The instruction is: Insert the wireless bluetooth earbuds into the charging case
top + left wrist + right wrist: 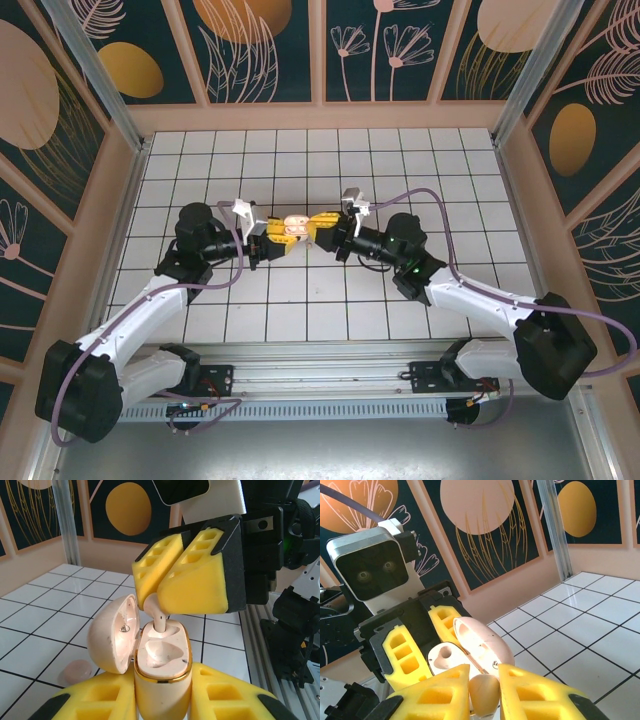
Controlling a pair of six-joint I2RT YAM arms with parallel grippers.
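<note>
From my station, the left gripper (283, 232) is clamped on the charging case (162, 655). The lid hangs open, and the case is held above the glossy white table (300, 310) with its dark grid lines, near the centre of the top view. The right gripper (157, 597) pinches one earbud (159, 616), whose lower end reaches into the case's far socket. Dark teal wall panels (265, 50) with peach and gold flowers, framed in pale wood, ring the table.

At bottom centre, the charging case (161, 692) base runs off-frame; the earbud (160, 622) head hides between yellow pads (197, 587).
</note>
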